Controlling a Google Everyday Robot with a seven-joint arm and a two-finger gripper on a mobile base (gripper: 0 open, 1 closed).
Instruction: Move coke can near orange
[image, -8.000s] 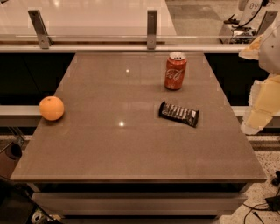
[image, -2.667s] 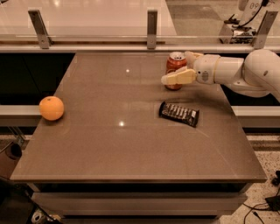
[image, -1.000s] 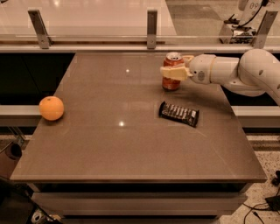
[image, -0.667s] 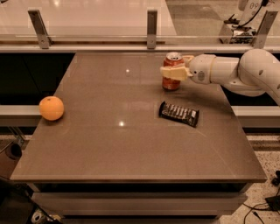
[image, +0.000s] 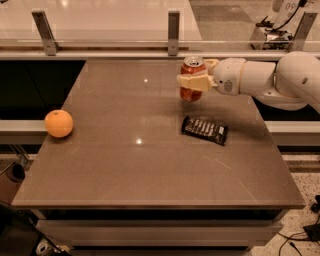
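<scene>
The red coke can (image: 191, 92) with a silver top is at the far right-centre of the brown table (image: 125, 170), upright and a little above the surface. My gripper (image: 193, 80) reaches in from the right on a white arm and is shut on the can, one cream finger (image: 192, 82) across its front. The orange (image: 59, 123) sits at the table's left edge, far from the can.
A flat dark candy bar wrapper (image: 204, 130) lies just in front of the can, toward the right. A glass rail with metal posts (image: 173, 25) runs along the far edge. The floor drops away on the left and right sides.
My gripper came in from the right, closed on the coke can, then carried it slightly left and lifted it a little off the table. The orange and the wrapper have not moved.
</scene>
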